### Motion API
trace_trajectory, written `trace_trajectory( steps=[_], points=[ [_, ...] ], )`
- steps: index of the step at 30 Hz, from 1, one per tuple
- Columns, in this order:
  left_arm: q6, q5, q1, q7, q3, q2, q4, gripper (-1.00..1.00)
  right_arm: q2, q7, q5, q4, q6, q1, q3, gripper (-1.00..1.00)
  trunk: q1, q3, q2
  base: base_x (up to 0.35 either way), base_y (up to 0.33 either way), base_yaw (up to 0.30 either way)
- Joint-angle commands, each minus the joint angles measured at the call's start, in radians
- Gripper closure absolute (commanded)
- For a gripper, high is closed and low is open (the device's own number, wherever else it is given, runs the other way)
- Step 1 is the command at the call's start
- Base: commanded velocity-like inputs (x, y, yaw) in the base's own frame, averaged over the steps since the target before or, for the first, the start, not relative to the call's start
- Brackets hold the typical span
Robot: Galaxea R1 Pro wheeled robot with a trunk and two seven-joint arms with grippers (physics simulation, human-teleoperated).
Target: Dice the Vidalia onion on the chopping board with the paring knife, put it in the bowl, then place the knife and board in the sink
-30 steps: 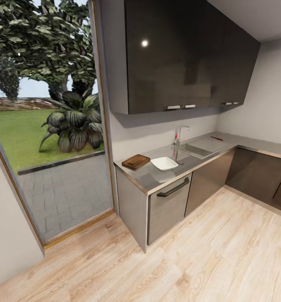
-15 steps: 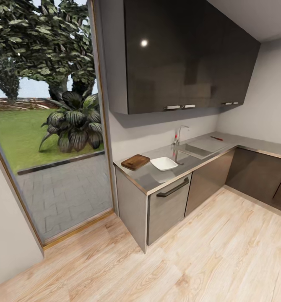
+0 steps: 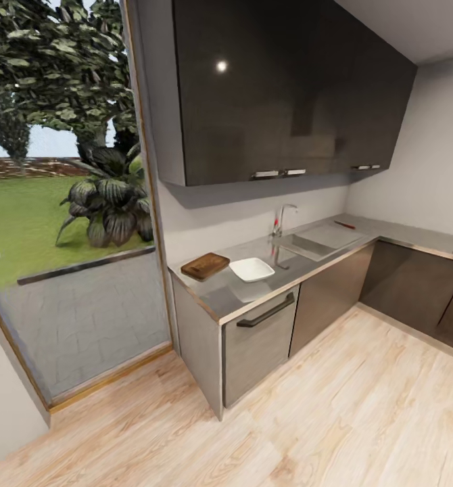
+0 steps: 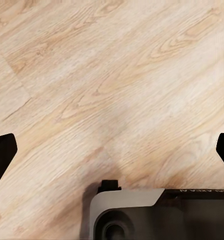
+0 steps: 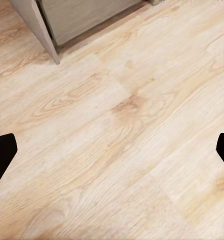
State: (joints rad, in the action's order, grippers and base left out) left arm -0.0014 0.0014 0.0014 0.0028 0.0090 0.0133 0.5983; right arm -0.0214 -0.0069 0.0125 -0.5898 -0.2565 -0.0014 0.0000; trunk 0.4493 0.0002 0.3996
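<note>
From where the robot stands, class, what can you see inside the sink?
The sink shows bare steel, with the faucet at its back. The near wall hides the basin floor, so an onion lying there cannot be seen. The paring knife lies on the countertop beyond it.

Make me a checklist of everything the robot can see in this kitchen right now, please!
Surface: grey countertop, wood floor below.
Job's things: chopping board beside bowl, apart; sink with faucet; paring knife beyond the sink. Onion: too small to tell.
Clutter: nothing seen.
Pincers: left pincer and right pincer both wide open, empty, over the floor.
Cables: nothing seen.
Surroundings: dark wall cabinets, glass door to a garden.
</note>
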Motion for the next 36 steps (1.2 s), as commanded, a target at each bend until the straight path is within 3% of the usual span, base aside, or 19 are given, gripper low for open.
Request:
trace_trajectory(
  steps=[1, 19, 36],
  points=[
    [0.000, 0.000, 0.000, 0.000, 0.001, 0.000, 0.000, -1.00, 0.000, -0.001, 0.001, 0.001, -0.003, 0.000, 0.000, -1.00, 0.001, 0.000, 0.000, 0.219, -0.254, 0.000],
    [0.000, -0.003, 0.000, 0.000, 0.000, -0.001, -0.013, -1.00, -0.003, -0.001, 0.001, 0.001, -0.004, 0.000, 0.001, -1.00, 0.001, 0.000, 0.000, 0.202, -0.272, 0.009],
    [0.000, -0.003, 0.000, 0.000, 0.000, -0.001, -0.014, -1.00, -0.003, -0.001, 0.001, 0.001, -0.004, 0.000, 0.000, -1.00, 0.001, 0.000, 0.000, 0.033, -0.327, 0.209]
  ],
)
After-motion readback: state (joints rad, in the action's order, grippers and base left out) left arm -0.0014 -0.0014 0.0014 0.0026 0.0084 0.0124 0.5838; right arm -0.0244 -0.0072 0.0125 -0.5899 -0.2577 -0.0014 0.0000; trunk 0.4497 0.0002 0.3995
